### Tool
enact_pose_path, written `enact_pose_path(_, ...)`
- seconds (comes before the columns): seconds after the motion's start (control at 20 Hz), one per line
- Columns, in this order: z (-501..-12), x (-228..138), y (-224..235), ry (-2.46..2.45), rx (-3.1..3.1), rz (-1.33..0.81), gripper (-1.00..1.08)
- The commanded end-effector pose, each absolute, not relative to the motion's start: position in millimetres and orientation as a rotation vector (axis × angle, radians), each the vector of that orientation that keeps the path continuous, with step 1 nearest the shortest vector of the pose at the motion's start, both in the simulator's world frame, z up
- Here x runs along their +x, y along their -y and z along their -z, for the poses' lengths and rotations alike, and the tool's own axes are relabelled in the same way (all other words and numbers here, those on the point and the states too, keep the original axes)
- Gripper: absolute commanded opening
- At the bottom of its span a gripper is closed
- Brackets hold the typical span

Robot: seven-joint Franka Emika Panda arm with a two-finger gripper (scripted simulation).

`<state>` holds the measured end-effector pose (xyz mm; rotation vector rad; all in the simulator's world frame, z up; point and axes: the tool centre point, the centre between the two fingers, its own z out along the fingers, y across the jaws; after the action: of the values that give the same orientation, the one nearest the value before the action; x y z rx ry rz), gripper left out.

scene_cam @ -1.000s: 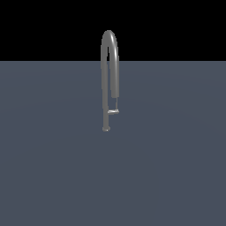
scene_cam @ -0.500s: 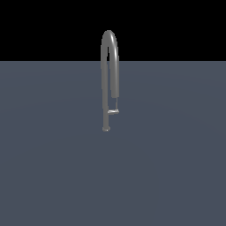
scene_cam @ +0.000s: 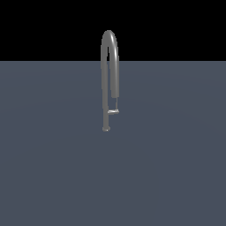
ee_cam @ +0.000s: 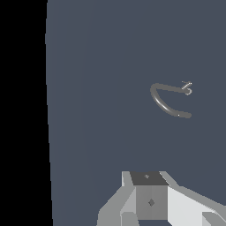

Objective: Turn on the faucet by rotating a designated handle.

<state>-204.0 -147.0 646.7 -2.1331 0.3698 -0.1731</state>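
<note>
Nothing has moved in the exterior view since the earlier frames: the faucet [scene_cam: 109,79] stands exactly where it did, upright on the flat dark grey floor [scene_cam: 176,176], well away from that surface's near edge and close to the middle of its width. Its grey tube rises from a small round foot, arches over and comes down again on the exterior view's right. The handle [scene_cam: 113,112], a short pale silver stub, juts out horizontally low on the tube, just above the foot.

From the wrist view the faucet [ee_cam: 170,99] lies well apart from the gripper [ee_cam: 150,201]. Only the gripper's grey and white body shows at the frame's edge; I cannot tell whether its fingers are apart or together.
</note>
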Motion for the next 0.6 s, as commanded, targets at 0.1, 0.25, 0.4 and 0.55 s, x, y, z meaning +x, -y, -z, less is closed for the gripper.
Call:
enact_pose_path(0.1, -628, -174, 170, -0.426, -2.017, 0.062, -1.00)
enact_pose_path(0.25, -610, -150, 181, -0.466, -1.944, -0.025, -1.00)
enact_pose_path(0.4, -588, -125, 189, -0.507, -1.875, -0.118, -1.00)
enact_pose_path(0.55, -562, -99, 193, -0.549, -1.810, -0.218, -1.00)
